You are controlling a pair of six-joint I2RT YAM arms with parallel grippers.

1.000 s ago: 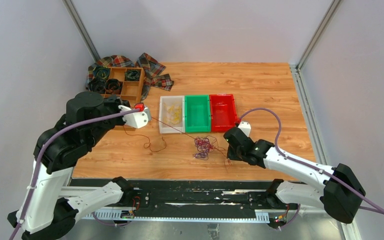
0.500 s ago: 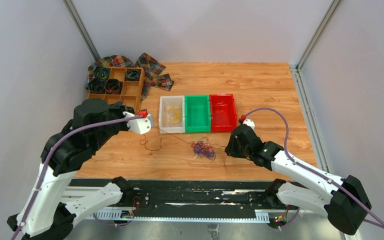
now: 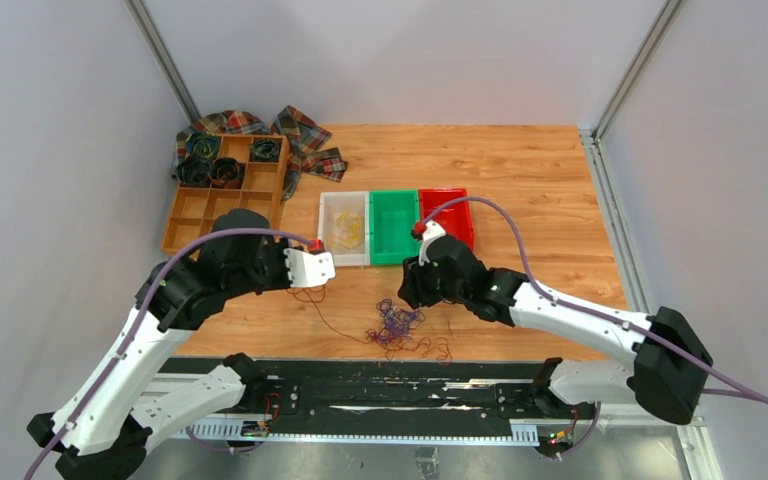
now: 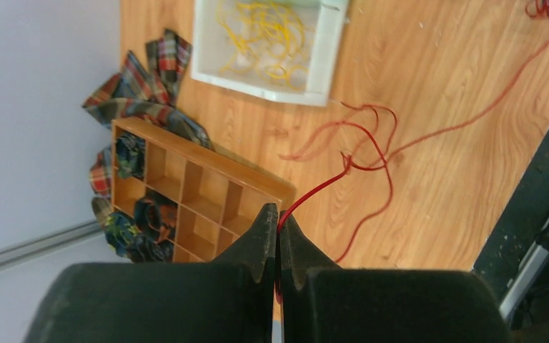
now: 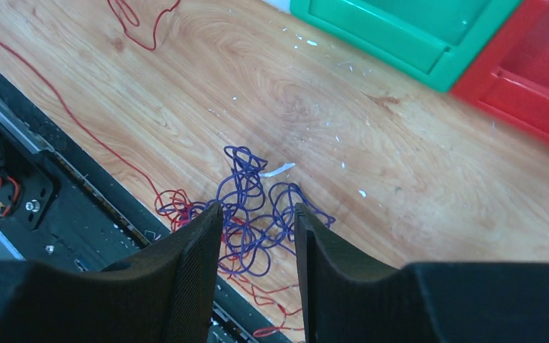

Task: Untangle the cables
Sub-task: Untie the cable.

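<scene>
A red cable (image 4: 322, 187) is pinched by the left gripper (image 4: 279, 214); the right gripper (image 5: 257, 214) is held, jaws spread, above the purple clump (image 5: 245, 166).

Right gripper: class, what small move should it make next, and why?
Probably lower and close on the purple loops: the right gripper hangs open above them, while the left gripper is shut on a red wire leading toward them.

No text, label, brand or number is readable anywhere
</scene>
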